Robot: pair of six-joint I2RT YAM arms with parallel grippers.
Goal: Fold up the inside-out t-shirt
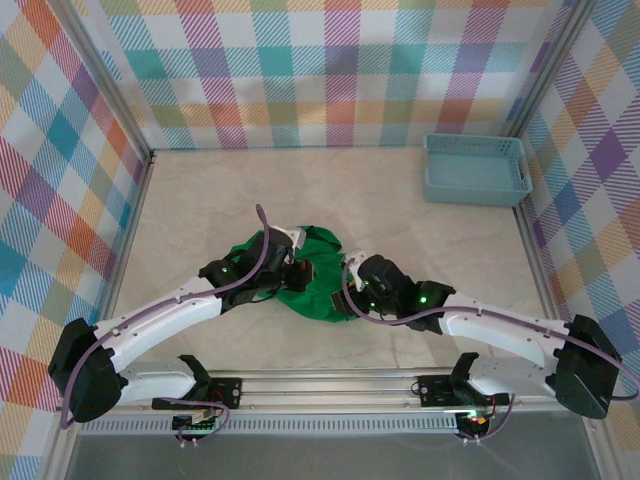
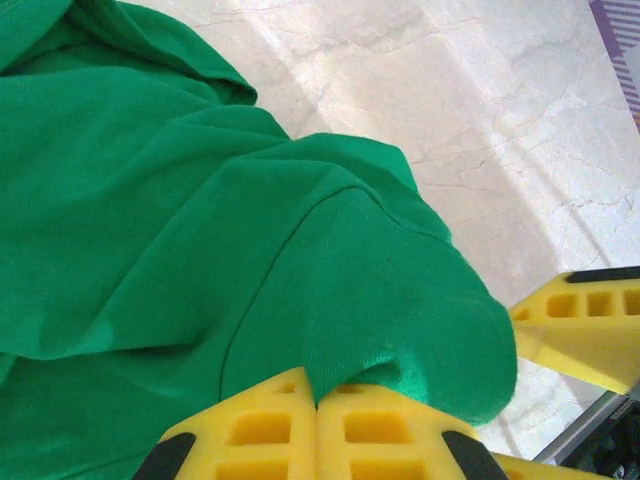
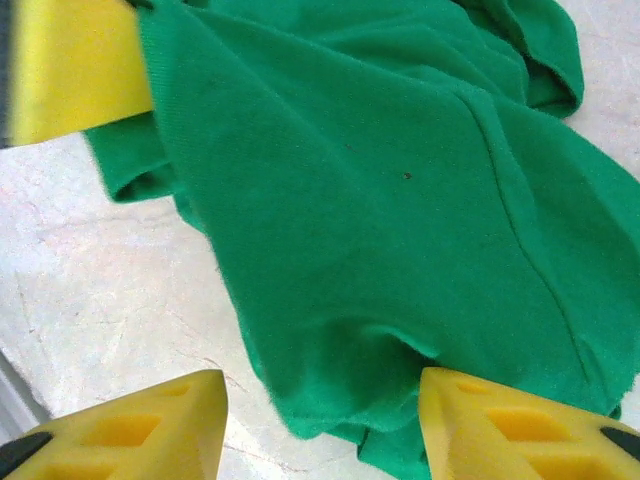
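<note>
The inside-out t-shirt [image 1: 322, 298] lies crumpled in a bright green heap mid-table, between the two arms. My left gripper [image 1: 291, 272] sits over its left part. In the left wrist view that gripper [image 2: 318, 392] is shut on a pinched fold of the t-shirt [image 2: 200, 220]. My right gripper [image 1: 353, 284] is at the heap's right side. Seen from the right wrist, it [image 3: 320, 432] stands open, its fingers [image 3: 130, 428] either side of a hanging edge of the t-shirt [image 3: 380, 200], which lies between them unpinched.
A light blue plastic basket [image 1: 476, 168] stands at the back right against the wall. Checked walls [image 1: 330, 70] enclose the pale marble tabletop [image 1: 200, 200]. The two grippers are close together; a finger of the other arm [image 2: 585, 322] shows beside the left one.
</note>
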